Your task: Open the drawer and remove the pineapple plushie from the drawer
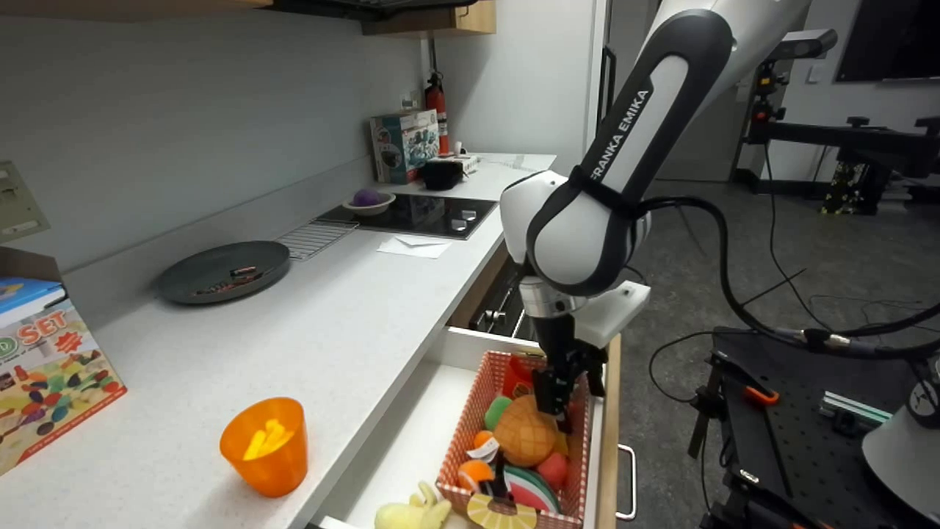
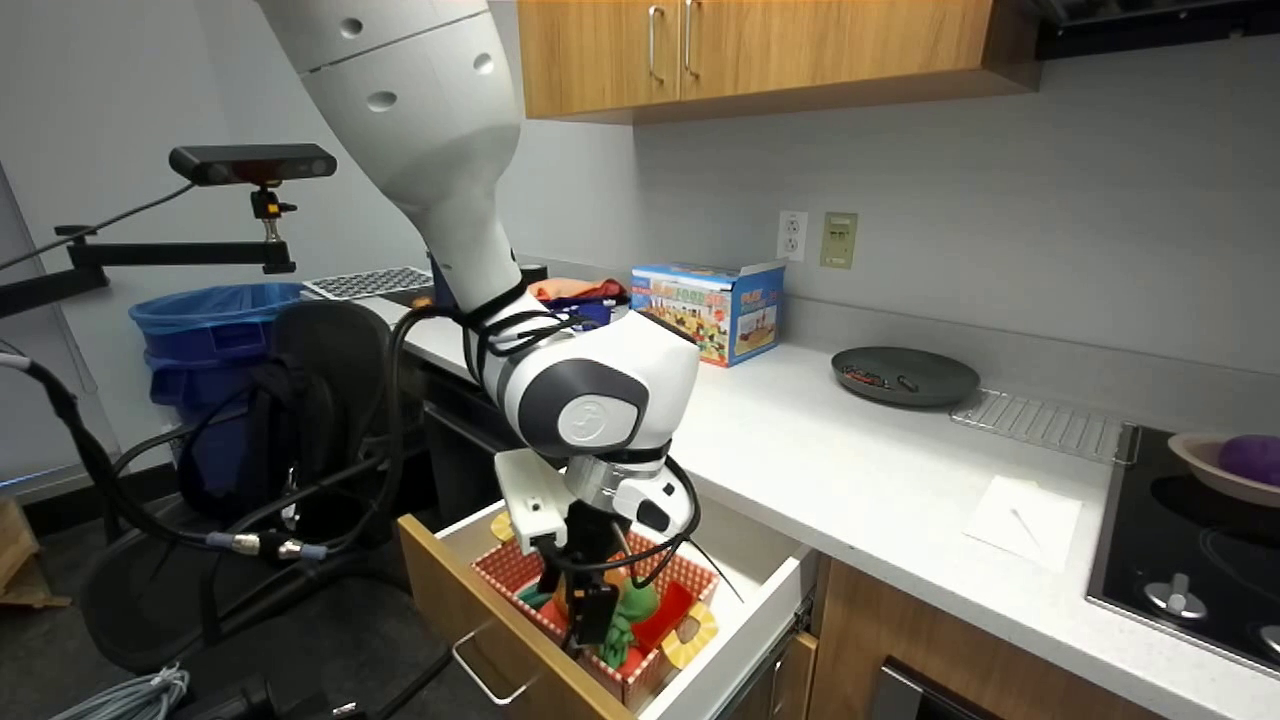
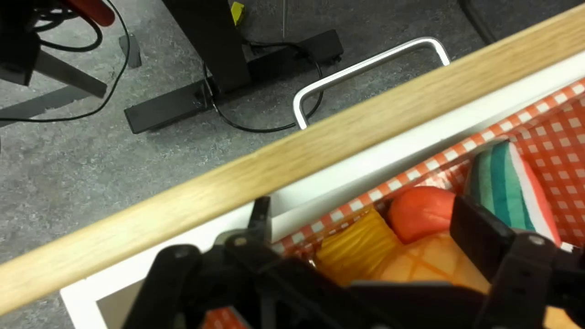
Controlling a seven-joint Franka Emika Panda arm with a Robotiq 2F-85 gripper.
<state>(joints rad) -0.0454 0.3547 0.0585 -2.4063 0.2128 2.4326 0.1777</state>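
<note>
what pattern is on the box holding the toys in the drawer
The box has a red-and-white check, clearest in the wrist view.

The white arm (image 1: 576, 244) has dark trim (image 1: 624, 136) lettered FRANKA EMIKA, black cables (image 1: 725, 257), black fingers (image 3: 480, 235).

Pineapple plushie (image 1: 525, 432): orange, crosshatched. Basket (image 3: 566, 201): red-and-white gingham. Watermelon toy (image 3: 505, 187): green-striped rind. Cup (image 1: 268, 448): orange. Drawer (image 2: 430, 575): brown outside, white inside.

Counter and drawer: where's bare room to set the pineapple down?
Bare: counter between cup, pan and paper; in the drawer, between counter edge and basket.
Crowded: basket, toys around the pineapple, open jaws at it; yellow toy by the basket's corner; only a narrow gap along the drawer front.
</note>
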